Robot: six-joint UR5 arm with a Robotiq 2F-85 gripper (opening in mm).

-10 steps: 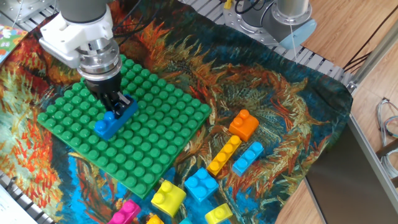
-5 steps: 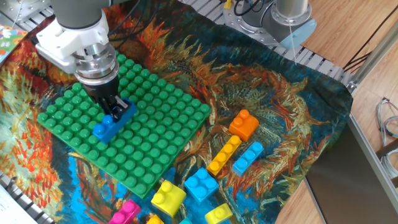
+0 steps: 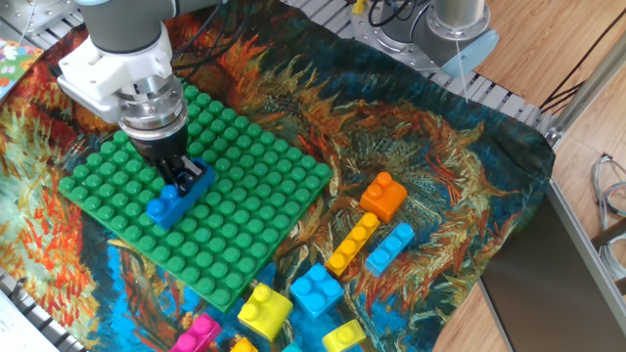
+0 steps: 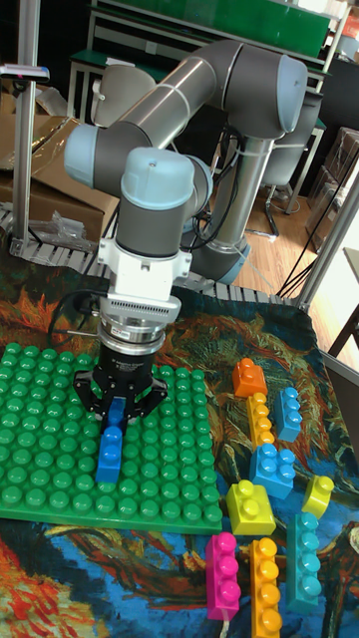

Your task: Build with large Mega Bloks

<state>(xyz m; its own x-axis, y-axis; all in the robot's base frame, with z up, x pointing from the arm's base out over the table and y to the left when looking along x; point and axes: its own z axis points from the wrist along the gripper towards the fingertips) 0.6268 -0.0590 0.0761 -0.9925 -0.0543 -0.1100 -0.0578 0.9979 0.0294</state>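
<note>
My gripper (image 3: 182, 174) is down over the green studded plate (image 3: 245, 210), jaws closed on the far end of a long blue brick (image 4: 110, 445). The fingers (image 4: 133, 403) pinch it from both sides. The brick is held just above the plate studs and its free end sticks out from between the jaws toward the plate's near edge. It isn't pressed in yet.

The loose bricks are all well off to the side of the jaws, on the patterned cloth (image 3: 421, 147) past the plate edge: orange square (image 3: 382, 196), long yellow-orange (image 3: 352, 243), light blue (image 3: 389, 247), blue square (image 3: 316, 289), yellow (image 3: 265, 308) and pink (image 4: 222, 575).
</note>
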